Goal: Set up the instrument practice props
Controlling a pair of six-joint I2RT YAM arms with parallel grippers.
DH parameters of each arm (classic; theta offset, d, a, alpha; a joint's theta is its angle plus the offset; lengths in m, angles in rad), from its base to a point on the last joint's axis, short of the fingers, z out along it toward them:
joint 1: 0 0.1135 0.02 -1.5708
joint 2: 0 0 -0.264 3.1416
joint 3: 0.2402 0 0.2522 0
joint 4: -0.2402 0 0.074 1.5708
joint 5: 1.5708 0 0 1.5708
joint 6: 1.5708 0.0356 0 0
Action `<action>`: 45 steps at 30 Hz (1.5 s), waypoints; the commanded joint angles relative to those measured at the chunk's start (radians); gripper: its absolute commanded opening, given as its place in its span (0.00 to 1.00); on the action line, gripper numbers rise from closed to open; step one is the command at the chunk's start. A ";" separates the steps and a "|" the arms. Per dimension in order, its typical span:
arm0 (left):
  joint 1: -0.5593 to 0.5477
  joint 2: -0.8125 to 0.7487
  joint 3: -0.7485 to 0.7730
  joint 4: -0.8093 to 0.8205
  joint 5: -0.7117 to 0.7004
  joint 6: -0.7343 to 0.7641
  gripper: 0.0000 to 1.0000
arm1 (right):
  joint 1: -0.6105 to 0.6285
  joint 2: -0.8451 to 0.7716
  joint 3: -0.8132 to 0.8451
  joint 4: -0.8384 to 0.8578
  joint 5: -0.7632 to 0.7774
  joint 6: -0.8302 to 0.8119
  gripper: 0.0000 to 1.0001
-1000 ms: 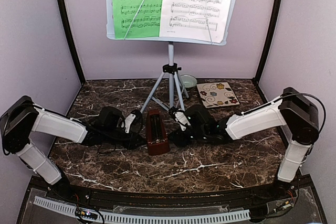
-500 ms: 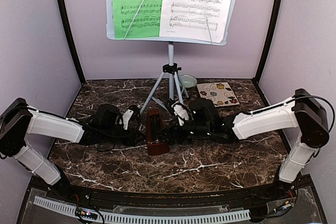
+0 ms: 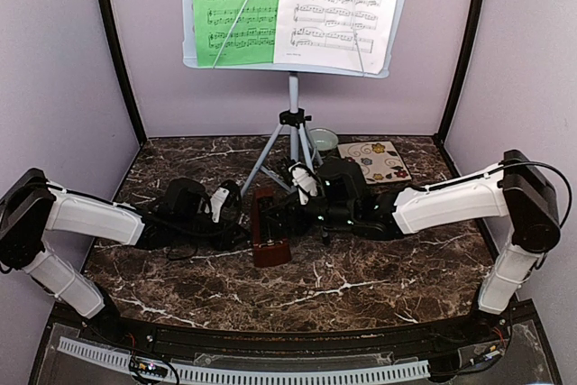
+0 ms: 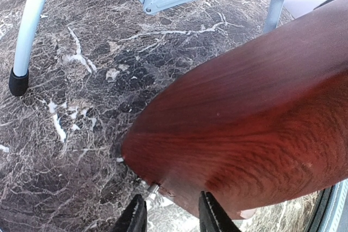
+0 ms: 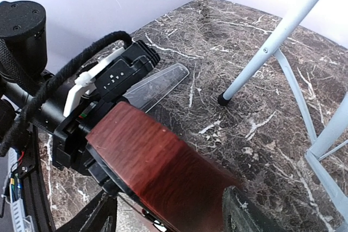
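Note:
The music stand's white desk (image 3: 288, 67) stands at the back on pale tripod legs (image 3: 293, 123), with a green sheet (image 3: 236, 2) and a white sheet (image 3: 338, 2) on it. The red-brown metronome (image 3: 269, 232) sits mid-table in front of the tripod. Its clear cover (image 5: 157, 82) lies on the table to its left. My left gripper (image 3: 242, 220) is at its left side, jaws a little apart. A small metal stub (image 4: 154, 188) on the metronome's wood side (image 4: 255, 118) pokes out just ahead of them. My right gripper (image 3: 294, 214) is open and straddles the metronome body (image 5: 157, 161).
A small pale-green bowl (image 3: 323, 140) and a flower-patterned tile (image 3: 374, 161) lie behind the right arm near the back wall. Tripod feet (image 4: 18, 82) (image 5: 223, 100) rest on the marble just behind the metronome. Purple walls close in both sides.
My right gripper has moved left and now has its jaws around the metronome. My left gripper stayed almost in place. The metronome has barely shifted.

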 commanded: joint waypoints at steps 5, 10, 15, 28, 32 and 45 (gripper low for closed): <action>-0.003 -0.023 0.021 0.004 -0.008 -0.001 0.35 | 0.008 0.014 0.019 0.021 0.021 0.011 0.54; -0.003 -0.029 0.020 -0.001 -0.014 0.003 0.34 | 0.008 0.016 0.014 0.019 0.021 0.011 0.46; -0.003 -0.029 0.021 -0.006 -0.017 0.004 0.34 | 0.008 0.015 0.013 0.017 0.010 0.011 0.49; 0.029 -0.084 0.014 -0.038 -0.025 0.009 0.35 | 0.011 -0.002 -0.077 0.071 -0.027 0.003 0.81; 0.034 -0.086 0.015 -0.037 -0.015 0.006 0.35 | 0.011 0.029 -0.071 0.085 -0.010 0.007 0.78; 0.050 -0.082 0.022 -0.048 -0.017 0.001 0.36 | 0.018 0.093 -0.071 0.149 -0.079 0.069 0.76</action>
